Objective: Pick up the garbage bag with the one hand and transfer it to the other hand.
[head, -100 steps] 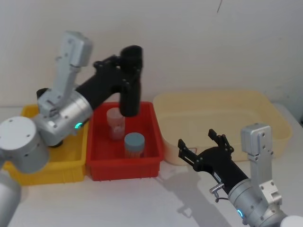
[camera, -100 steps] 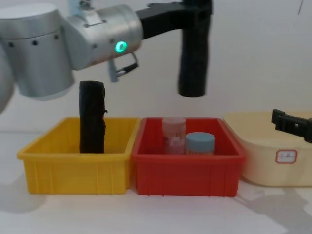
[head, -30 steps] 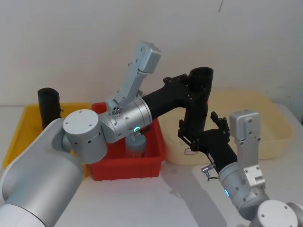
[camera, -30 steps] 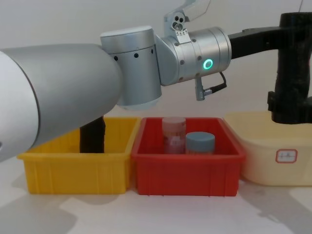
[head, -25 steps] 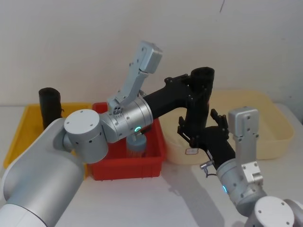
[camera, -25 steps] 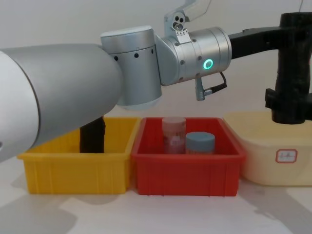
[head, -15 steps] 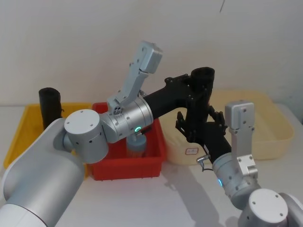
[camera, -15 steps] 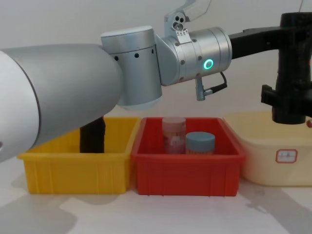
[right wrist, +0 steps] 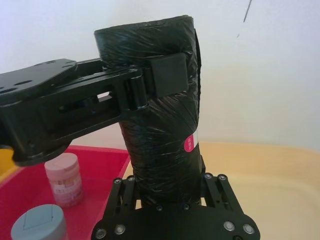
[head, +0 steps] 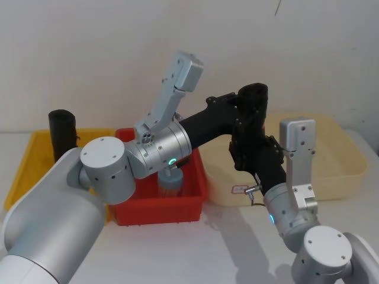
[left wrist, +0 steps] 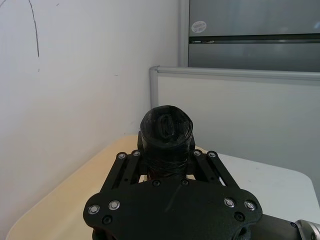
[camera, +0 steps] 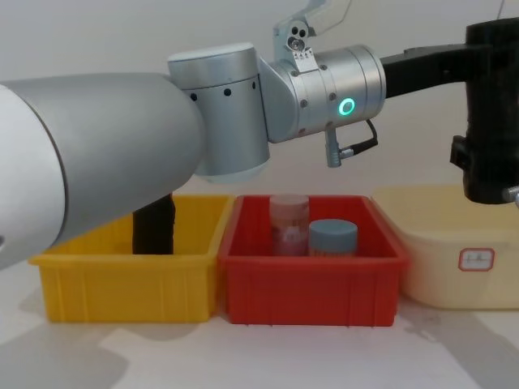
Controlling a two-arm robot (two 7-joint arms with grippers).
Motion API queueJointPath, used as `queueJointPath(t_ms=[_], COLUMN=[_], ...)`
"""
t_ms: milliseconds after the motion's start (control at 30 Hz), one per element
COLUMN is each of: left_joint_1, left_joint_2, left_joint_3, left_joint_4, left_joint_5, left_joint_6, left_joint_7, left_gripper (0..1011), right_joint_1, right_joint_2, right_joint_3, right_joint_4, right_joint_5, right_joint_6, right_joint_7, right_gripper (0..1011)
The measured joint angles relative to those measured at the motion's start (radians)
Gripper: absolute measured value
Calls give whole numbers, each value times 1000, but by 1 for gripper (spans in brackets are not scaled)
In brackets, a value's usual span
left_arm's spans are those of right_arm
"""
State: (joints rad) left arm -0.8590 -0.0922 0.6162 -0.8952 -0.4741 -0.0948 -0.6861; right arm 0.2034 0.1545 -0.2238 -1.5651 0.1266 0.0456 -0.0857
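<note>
The garbage bag (head: 252, 115) is a tall black roll held upright in the air over the left end of the cream tub (head: 340, 151). My left gripper (head: 241, 111), on the green-lit arm, is shut on its upper part, just under the wider top (left wrist: 166, 126). My right gripper (head: 254, 152), on the blue-lit arm, comes up from below, and its fingers sit against both sides of the bag's lower part (right wrist: 160, 150). In the chest view the bag (camera: 491, 113) hangs at the right edge.
A red bin (camera: 308, 284) holds a pink jar (camera: 289, 223) and a blue-lidded jar (camera: 332, 237). Left of it, a yellow bin (camera: 122, 284) holds a slimmer black roll (camera: 154, 231). The cream tub (camera: 454, 267) lies under the bag.
The left arm carried the bag from above the red bin to above the tub's left end. The right gripper rose to the bag's lower part and its fingers narrowed onto it.
</note>
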Motion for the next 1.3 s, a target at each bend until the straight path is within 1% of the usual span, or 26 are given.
queueJointPath(t_ms=[33, 167, 233, 300, 367, 433, 467, 567, 600, 633, 667, 700, 800, 867, 900, 1000, 1033, 1067, 1167, 1200, 1233, 1300], left_joint_1=[0, 0, 0, 0, 0, 0, 0, 0, 0, 0, 0, 0, 0, 0, 0, 0, 0, 0, 0, 0, 0, 0], left_joint_2=[0, 0, 0, 0, 0, 0, 0, 0, 0, 0, 0, 0, 0, 0, 0, 0, 0, 0, 0, 0, 0, 0], left_joint_3=[0, 0, 0, 0, 0, 0, 0, 0, 0, 0, 0, 0, 0, 0, 0, 0, 0, 0, 0, 0, 0, 0], left_joint_4=[0, 0, 0, 0, 0, 0, 0, 0, 0, 0, 0, 0, 0, 0, 0, 0, 0, 0, 0, 0, 0, 0], left_joint_5=[0, 0, 0, 0, 0, 0, 0, 0, 0, 0, 0, 0, 0, 0, 0, 0, 0, 0, 0, 0, 0, 0], left_joint_6=[0, 0, 0, 0, 0, 0, 0, 0, 0, 0, 0, 0, 0, 0, 0, 0, 0, 0, 0, 0, 0, 0], left_joint_7=[0, 0, 0, 0, 0, 0, 0, 0, 0, 0, 0, 0, 0, 0, 0, 0, 0, 0, 0, 0, 0, 0], left_gripper=[371, 413, 501, 539, 616, 653, 708, 788, 825, 841, 892, 892, 991, 1002, 1001, 1001, 1000, 1001, 1000, 1001, 1001, 1001], right_joint_1=[2, 6, 8, 9, 9, 11, 11, 15, 20, 23, 29, 29, 58, 71, 89, 115, 135, 141, 181, 202, 202, 238], right_joint_2=[-3, -8, -10, -12, -14, -17, -17, -20, -22, -23, -25, -25, -28, -29, -29, -29, -27, -26, -21, -17, -17, -8], right_joint_3=[2, 6, 8, 10, 12, 16, 16, 22, 27, 30, 35, 35, 54, 61, 70, 84, 94, 97, 117, 129, 129, 150], right_joint_4=[2, 4, 4, 5, 5, 6, 6, 10, 15, 18, 27, 27, 60, 77, 99, 131, 158, 165, 217, 246, 246, 294], right_joint_5=[-3, -9, -12, -14, -16, -18, -18, -18, -18, -18, -18, -18, -18, -18, -18, -19, -20, -21, -24, -26, -26, -28], right_joint_6=[2, 5, 7, 8, 9, 11, 11, 15, 18, 20, 22, 22, 27, 28, 29, 29, 29, 29, 28, 26, 26, 23], right_joint_7=[-3, -8, -10, -12, -13, -14, -14, -16, -19, -20, -23, -23, -32, -36, -41, -47, -53, -56, -66, -73, -73, -86], right_gripper=[561, 559, 557, 559, 557, 559, 557, 559, 557, 559, 557, 557, 559, 559, 559, 559, 557, 557, 559, 557, 559, 559])
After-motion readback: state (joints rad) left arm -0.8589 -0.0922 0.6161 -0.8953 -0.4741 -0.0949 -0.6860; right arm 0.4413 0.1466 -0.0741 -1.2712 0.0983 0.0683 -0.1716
